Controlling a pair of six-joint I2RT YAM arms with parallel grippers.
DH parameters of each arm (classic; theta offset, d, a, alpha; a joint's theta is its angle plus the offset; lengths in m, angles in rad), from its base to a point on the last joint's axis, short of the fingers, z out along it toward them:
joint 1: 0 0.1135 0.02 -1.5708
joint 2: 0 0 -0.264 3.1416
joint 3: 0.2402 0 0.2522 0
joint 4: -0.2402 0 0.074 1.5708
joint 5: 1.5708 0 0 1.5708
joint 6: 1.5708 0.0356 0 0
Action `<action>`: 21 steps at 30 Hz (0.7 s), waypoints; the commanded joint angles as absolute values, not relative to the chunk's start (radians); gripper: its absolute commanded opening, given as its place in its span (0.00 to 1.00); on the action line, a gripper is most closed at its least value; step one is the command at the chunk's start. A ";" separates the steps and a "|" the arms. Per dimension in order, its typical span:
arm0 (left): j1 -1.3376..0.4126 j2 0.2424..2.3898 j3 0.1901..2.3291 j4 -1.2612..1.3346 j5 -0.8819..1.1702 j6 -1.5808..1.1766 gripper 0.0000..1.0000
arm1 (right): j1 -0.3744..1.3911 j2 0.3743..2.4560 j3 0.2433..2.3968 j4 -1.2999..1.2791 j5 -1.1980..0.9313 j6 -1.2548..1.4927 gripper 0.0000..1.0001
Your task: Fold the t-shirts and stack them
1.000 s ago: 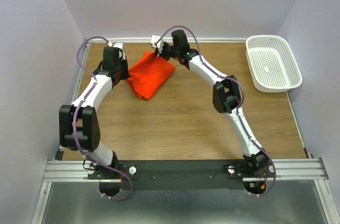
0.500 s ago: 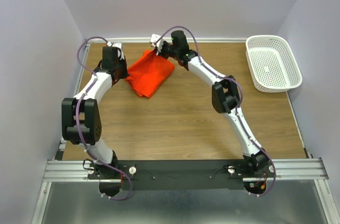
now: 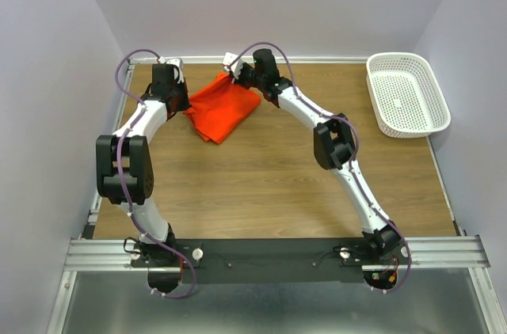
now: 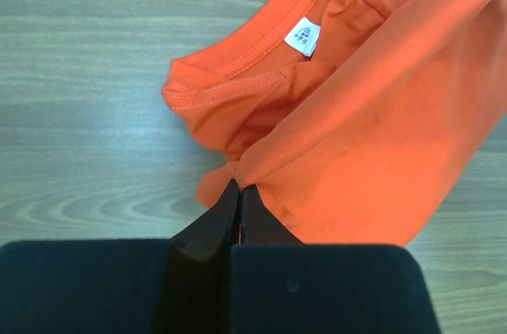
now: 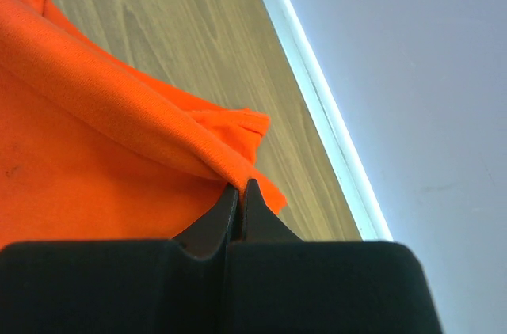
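One bright orange-red t-shirt (image 3: pixel 224 107) lies bunched at the back of the wooden table, between the two arms. My left gripper (image 3: pixel 185 106) is shut on the t-shirt's left edge; in the left wrist view the cloth (image 4: pixel 372 136) is pinched at the fingertips of that gripper (image 4: pixel 238 186), with the collar and its white neck label (image 4: pixel 303 36) just beyond. My right gripper (image 3: pixel 234 75) is shut on the far edge of the t-shirt; in the right wrist view a folded hem (image 5: pixel 119 112) runs into the closed tips of that gripper (image 5: pixel 240 186).
A white plastic lattice basket (image 3: pixel 407 94) stands at the back right of the table. The table's back rail (image 5: pixel 317 96) and the grey wall lie just behind my right gripper. The left wall is close to the left arm (image 3: pixel 123 164).
My left gripper has moved toward the back of the table with the t-shirt's left edge in it, and its elbow has lowered. The right gripper has barely shifted.
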State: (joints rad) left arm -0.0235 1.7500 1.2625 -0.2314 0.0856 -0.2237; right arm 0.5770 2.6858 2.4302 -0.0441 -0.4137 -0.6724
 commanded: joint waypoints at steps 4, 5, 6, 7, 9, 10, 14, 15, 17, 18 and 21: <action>-0.015 1.809 1.308 -0.199 0.124 -0.181 0.00 | 0.583 2.714 2.459 0.029 -0.325 -0.655 0.00; -0.015 1.809 1.305 -0.193 0.127 -0.178 0.00 | 0.583 2.714 2.456 0.031 -0.324 -0.655 0.01; -0.015 1.806 1.301 -0.183 0.132 -0.172 0.00 | 0.584 2.705 2.450 0.037 -0.319 -0.653 0.00; -0.015 1.804 1.296 -0.175 0.144 -0.169 0.00 | 0.583 2.700 2.444 0.040 -0.318 -0.652 0.01; -0.015 1.795 1.290 -0.160 0.155 -0.163 0.00 | 0.583 2.685 2.415 0.046 -0.321 -0.649 0.01; -0.015 1.790 1.284 -0.155 0.161 -0.160 0.00 | 0.584 2.674 2.396 0.061 -0.321 -0.649 0.00; -0.015 1.766 1.259 -0.118 0.187 -0.143 0.00 | 0.583 2.637 2.344 0.100 -0.304 -0.637 0.01; -0.015 1.763 1.259 -0.111 0.190 -0.141 0.00 | 0.583 2.629 2.338 0.104 -0.296 -0.631 0.00; -0.015 1.766 1.261 -0.103 0.198 -0.133 0.00 | 0.583 2.628 2.336 0.110 -0.288 -0.629 0.00; -0.015 1.776 1.269 -0.100 0.201 -0.132 0.00 | 0.583 2.626 2.333 0.112 -0.282 -0.629 0.01; -0.015 1.792 1.281 -0.098 0.207 -0.126 0.00 | 0.583 2.623 2.324 0.115 -0.268 -0.629 0.00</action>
